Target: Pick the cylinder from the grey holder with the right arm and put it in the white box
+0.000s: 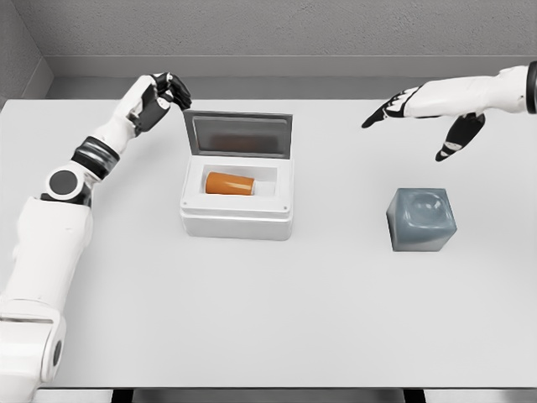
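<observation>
An orange cylinder lies on its side inside the white box, whose grey lid stands upright at the back. The grey holder sits to the right with its top hollow bare. My right hand hovers above and behind the holder, fingers spread, holding nothing. My left hand is raised at the lid's upper left corner, fingers curled; whether they touch the lid I cannot tell.
The white table carries only the box and the holder. A grey wall runs behind the table's far edge.
</observation>
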Controlling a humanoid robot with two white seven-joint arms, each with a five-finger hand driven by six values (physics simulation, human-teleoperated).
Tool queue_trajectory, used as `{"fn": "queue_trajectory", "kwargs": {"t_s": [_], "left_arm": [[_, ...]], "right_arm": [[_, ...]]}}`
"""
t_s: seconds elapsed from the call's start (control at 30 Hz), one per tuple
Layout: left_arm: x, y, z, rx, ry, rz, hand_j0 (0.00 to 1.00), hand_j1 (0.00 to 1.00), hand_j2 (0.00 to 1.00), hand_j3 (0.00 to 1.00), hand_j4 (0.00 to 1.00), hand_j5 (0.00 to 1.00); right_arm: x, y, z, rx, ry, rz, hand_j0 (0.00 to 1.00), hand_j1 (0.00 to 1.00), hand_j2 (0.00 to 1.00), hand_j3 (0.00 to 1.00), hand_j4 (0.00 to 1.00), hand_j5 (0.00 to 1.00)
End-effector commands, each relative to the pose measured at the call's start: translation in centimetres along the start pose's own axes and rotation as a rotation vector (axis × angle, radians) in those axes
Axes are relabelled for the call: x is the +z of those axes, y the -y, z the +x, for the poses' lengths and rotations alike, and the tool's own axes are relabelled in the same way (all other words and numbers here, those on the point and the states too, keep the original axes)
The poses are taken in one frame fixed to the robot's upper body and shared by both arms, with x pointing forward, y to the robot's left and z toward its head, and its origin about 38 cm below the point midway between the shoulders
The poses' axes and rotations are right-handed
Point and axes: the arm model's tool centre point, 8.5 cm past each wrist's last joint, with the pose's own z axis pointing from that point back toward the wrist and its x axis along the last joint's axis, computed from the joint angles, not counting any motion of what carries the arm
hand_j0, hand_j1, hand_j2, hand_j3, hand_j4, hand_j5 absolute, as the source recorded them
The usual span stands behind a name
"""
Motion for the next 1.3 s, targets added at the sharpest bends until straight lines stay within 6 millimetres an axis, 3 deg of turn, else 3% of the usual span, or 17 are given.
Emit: {"fn": "queue_trajectory", "kwargs": {"t_s": [0.0, 0.1, 0.3, 0.37, 1.03, 1.27], "left_arm": [[-0.4, 0.8, 0.2, 0.006, 0.009, -0.023, 0.26, 0.26, 0.26, 0.26, 0.26, 0.26], [-0.5, 0.9, 0.1, -0.004, -0.002, -0.038, 0.32, 0.32, 0.32, 0.32, 0.32, 0.32], [-0.5, 0.1, -0.2, 0.002, -0.021, -0.015, 0.59, 0.59, 0.59, 0.59, 0.59, 0.59], [-0.5, 0.1, -0.2, 0.002, -0.023, -0.017, 0.62, 0.62, 0.62, 0.62, 0.62, 0.62], [-0.5, 0.9, 1.0, -0.057, 0.066, -0.124, 0.61, 0.61, 0.61, 0.61, 0.61, 0.61], [-0.7, 0.3, 1.4, -0.058, 0.076, -0.11, 0.61, 0.61, 0.61, 0.61, 0.61, 0.61]], "right_arm": [[0.1, 0.1, -0.1, -0.007, -0.004, -0.007, 1.0, 1.0, 1.0, 1.0, 1.0, 1.0], [0.1, 0.1, -0.1, -0.007, -0.004, -0.007, 1.0, 1.0, 1.0, 1.0, 1.0, 1.0], [0.1, 0.1, -0.1, -0.007, -0.004, -0.007, 1.0, 1.0, 1.0, 1.0, 1.0, 1.0], [0.1, 0.0, -0.1, -0.008, -0.003, -0.006, 1.0, 1.0, 1.0, 1.0, 1.0, 1.0], [0.0, 0.1, -0.1, -0.006, -0.002, -0.006, 1.0, 1.0, 1.0, 1.0, 1.0, 1.0], [0.0, 0.1, -0.1, -0.006, -0.001, -0.006, 1.0, 1.0, 1.0, 1.0, 1.0, 1.0]]}}
